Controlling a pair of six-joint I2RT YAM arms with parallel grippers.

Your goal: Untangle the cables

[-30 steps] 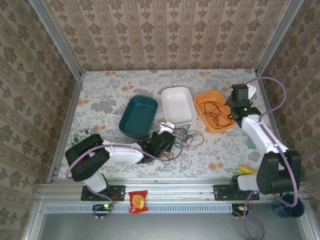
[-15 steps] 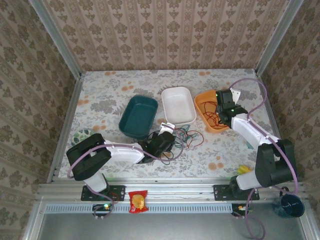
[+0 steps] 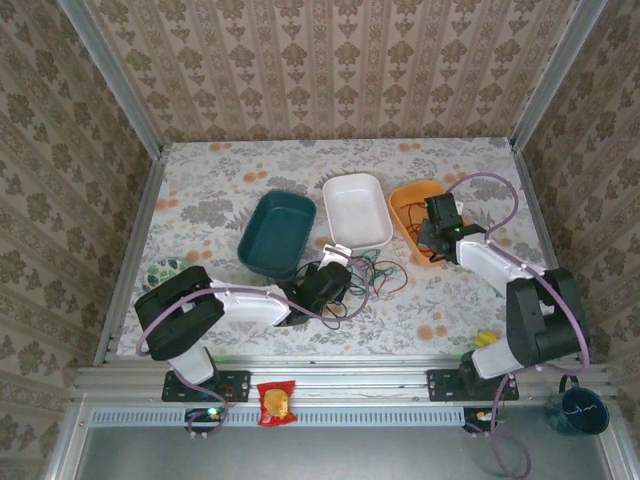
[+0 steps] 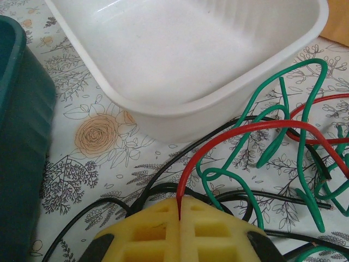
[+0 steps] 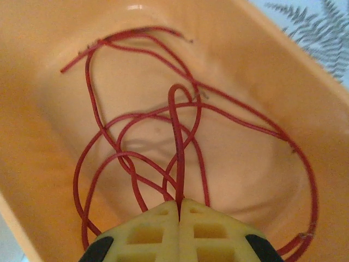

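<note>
Nearest, a snack packet [image 3: 275, 402] lies on the front rail, well short of the white tray [image 3: 357, 208]. On the bench [image 3: 200, 190] the left arm lies low, stretched toward that tray. Its hand [image 4: 180, 210] is pinched tight on a red strand [image 4: 262, 125] of the cables [image 3: 375, 272], which sprawl red, green and black just before the tray's near wall. A teal tray [image 3: 277, 232] sits left of the white tray, an orange tray [image 3: 405, 200] right of it. Over the orange tray the right arm bends, its hand [image 5: 179, 206] clamped on a red coil [image 5: 175, 125] lying inside.
</note>
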